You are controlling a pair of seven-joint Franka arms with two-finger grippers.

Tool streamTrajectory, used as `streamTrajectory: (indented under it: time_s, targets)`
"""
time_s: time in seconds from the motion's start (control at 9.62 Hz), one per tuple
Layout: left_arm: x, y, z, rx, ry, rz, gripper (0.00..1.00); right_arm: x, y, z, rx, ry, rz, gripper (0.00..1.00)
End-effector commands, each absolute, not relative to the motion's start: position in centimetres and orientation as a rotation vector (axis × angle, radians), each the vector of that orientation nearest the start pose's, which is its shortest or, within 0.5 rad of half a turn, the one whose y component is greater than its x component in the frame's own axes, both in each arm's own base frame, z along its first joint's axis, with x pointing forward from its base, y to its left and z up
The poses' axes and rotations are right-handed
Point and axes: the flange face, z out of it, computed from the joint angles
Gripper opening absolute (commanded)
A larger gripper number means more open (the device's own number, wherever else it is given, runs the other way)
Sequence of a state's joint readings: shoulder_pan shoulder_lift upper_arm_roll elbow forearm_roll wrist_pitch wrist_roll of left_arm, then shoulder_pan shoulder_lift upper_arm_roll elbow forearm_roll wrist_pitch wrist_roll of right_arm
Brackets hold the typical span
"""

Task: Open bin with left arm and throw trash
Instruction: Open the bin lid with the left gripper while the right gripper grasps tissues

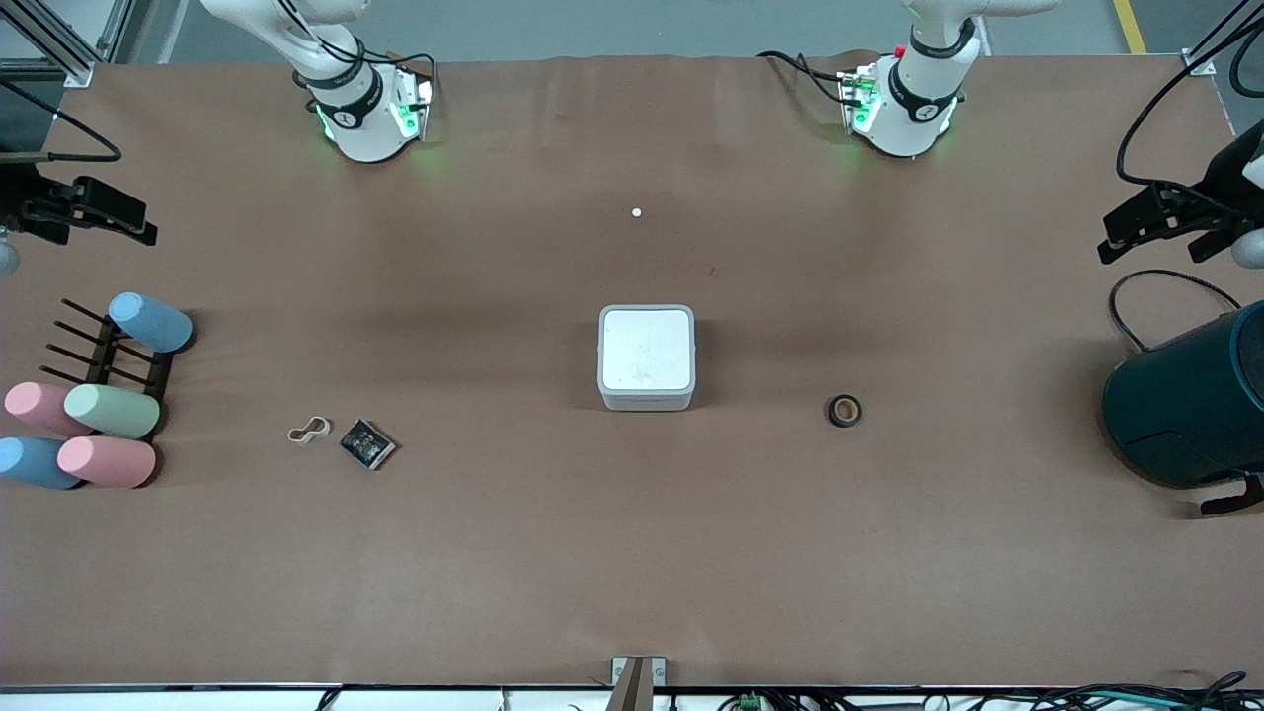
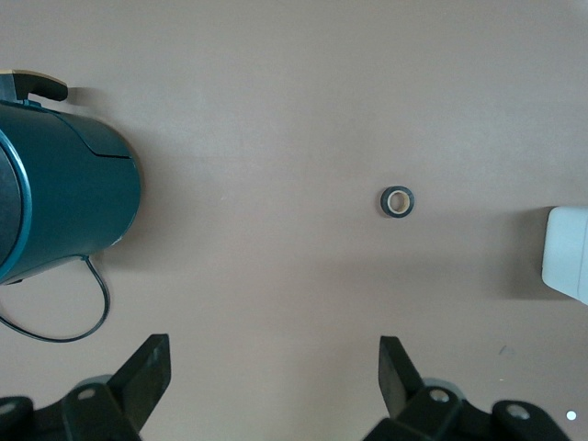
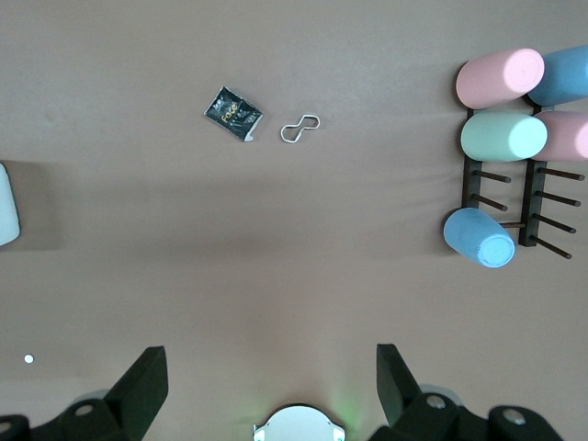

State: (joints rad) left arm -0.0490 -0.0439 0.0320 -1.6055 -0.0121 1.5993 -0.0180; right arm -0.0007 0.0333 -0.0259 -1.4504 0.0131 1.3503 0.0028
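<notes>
The white square bin (image 1: 647, 357) sits mid-table with its lid shut; its edge shows in the left wrist view (image 2: 568, 253) and the right wrist view (image 3: 5, 202). The dark tape roll (image 1: 844, 411) lies beside the bin toward the left arm's end (image 2: 397, 201). The white figure-eight loop (image 1: 309, 431) and the black packet (image 1: 366, 443) lie together toward the right arm's end (image 3: 300, 129) (image 3: 232, 114). My left gripper (image 2: 274, 363) is open and empty, high over bare table. My right gripper (image 3: 273, 367) is open and empty, high over bare table. Both grippers show in the front view.
A big dark teal round container (image 1: 1190, 405) stands at the left arm's end (image 2: 64, 207). Pastel cups on a dark peg rack (image 1: 104, 395) stand at the right arm's end (image 3: 514, 138). A small white dot (image 1: 637, 211) lies between the bases.
</notes>
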Motion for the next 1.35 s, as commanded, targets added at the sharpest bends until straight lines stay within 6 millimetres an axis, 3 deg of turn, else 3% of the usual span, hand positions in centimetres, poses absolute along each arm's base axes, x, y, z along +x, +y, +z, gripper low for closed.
streamTrajectory:
  time_s: [0.0,0.21,0.31,0.42,0.52,0.62,0.83,1.04,1.25]
  targets:
    - [54.6,-1.1,63.7,-3.143,0.005,-0.048,1.00,54.0,-1.6,64.5,-3.131,0.043,0.197,1.00]
    - [54.6,-1.2,63.7,-3.143,0.005,-0.046,1.00,54.4,-1.5,63.8,-3.128,0.040,0.211,1.00]
    - [53.8,-4.2,63.3,-3.138,0.069,0.028,1.00,54.6,-1.4,63.4,-3.125,0.039,0.218,1.00]
    - [53.1,-7.5,63.0,-3.127,0.141,0.078,0.97,55.7,-1.3,61.6,-3.123,0.037,0.237,1.00]
    - [53.1,-11.2,62.1,-3.118,0.262,0.099,0.63,56.9,-1.2,59.2,-3.118,0.035,0.266,1.00]
    - [54.3,-15.4,59.4,-3.117,0.355,0.174,0.18,57.9,-1.0,55.2,-3.116,0.032,0.270,1.00]
    - [57.3,-24.7,54.0,-3.141,0.470,0.247,0.06,58.8,-0.6,46.5,-3.113,0.056,0.213,1.00]
    - [58.7,-34.2,47.5,-3.203,0.449,0.145,0.00,61.1,1.6,38.3,-3.079,0.246,0.210,1.00]
    - [58.9,-40.2,41.7,-3.276,0.378,0.044,0.00,62.7,5.0,32.2,-3.063,0.519,0.186,1.00]
